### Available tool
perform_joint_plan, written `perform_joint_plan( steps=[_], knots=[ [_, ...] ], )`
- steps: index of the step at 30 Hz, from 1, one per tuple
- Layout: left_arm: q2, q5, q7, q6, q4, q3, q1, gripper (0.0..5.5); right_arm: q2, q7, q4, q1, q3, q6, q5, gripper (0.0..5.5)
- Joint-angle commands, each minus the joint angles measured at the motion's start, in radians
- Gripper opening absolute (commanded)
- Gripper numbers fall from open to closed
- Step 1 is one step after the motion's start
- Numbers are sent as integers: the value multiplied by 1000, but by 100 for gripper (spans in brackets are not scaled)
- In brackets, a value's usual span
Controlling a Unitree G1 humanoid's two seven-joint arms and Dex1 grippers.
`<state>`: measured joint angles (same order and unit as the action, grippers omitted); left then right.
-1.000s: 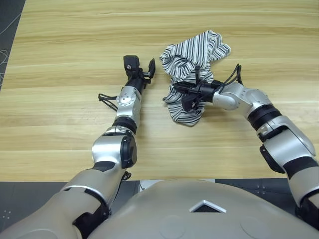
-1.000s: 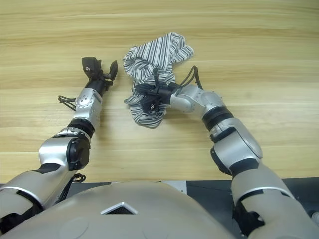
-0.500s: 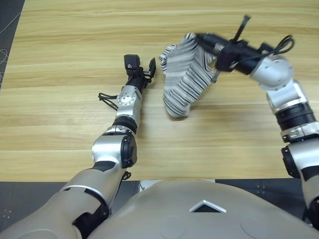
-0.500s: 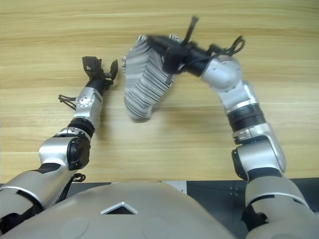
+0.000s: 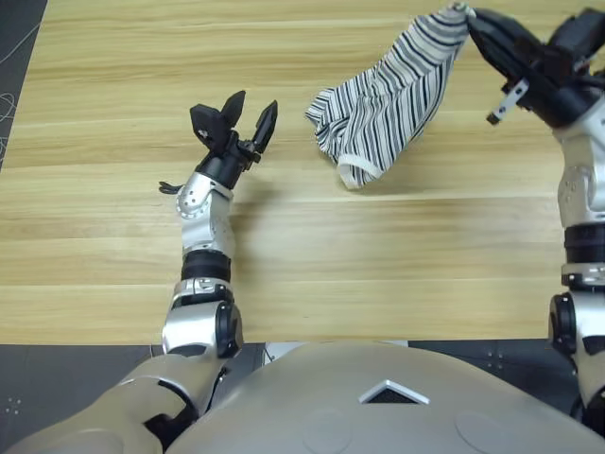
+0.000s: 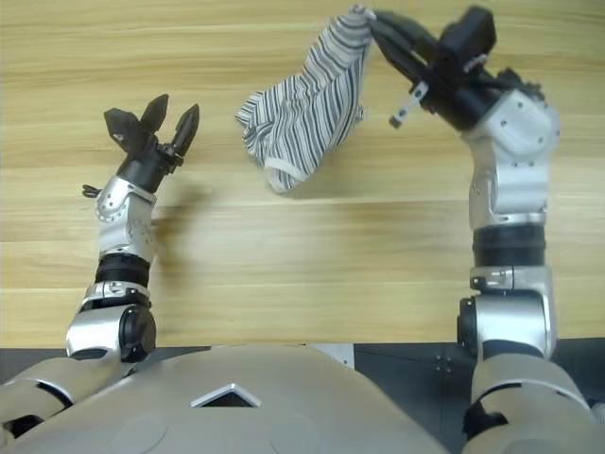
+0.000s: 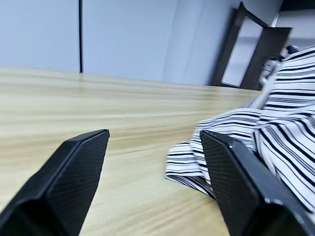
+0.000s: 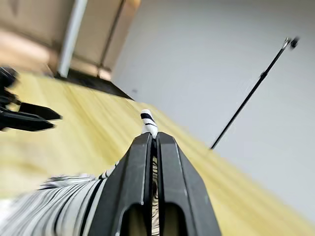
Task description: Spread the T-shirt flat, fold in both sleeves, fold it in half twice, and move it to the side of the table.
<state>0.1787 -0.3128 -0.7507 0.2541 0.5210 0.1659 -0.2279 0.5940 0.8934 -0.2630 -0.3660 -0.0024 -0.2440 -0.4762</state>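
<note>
The table [image 5: 95, 227] is light wood planking and carries the whole scene. The left gripper [image 5: 253, 102] stands to the left of the T-shirt, near it but apart. It is held above the wood and points toward the far edge. Its two dark fingers [image 7: 78, 167] are spread wide and are empty. In the left wrist view they frame the bunched lower edge of the T-shirt, which lies beyond their tips.

The T-shirt [image 5: 388, 113] is black-and-white striped and is not spread flat. Its lower left part rests crumpled on the table, with a white-trimmed opening at the near edge. The remainder rises off the wood as a stretched band, up and to the right.

The right gripper [image 5: 473, 16] is at the upper right end of the T-shirt, lifted above the table. It is clamped on a corner of the cloth. In the right wrist view its fingers press together on striped fabric, and a small tuft pokes out past the tips.
</note>
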Motion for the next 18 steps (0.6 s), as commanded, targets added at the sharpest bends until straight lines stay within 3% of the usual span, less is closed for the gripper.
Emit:
perform_joint_plan(
  steps=[1,8,11,13,18],
  knots=[
    [34,-44,-94,-208,-295,-131,192,347,2,-12,-39,-5,-73,65,-12,12],
    [113,207,-115,-217,-371,-413,331,347,-66,-31,17,-66,-116,222,-79,12],
    [123,225,-92,-207,-394,-422,350,347,1,158,-88,-4,-40,172,17,12],
    [135,220,-82,-206,-425,-414,371,347,61,192,-252,20,56,82,197,12],
    [162,202,-53,-203,-505,-388,442,347,71,27,-516,-41,154,37,467,12]
  ],
)
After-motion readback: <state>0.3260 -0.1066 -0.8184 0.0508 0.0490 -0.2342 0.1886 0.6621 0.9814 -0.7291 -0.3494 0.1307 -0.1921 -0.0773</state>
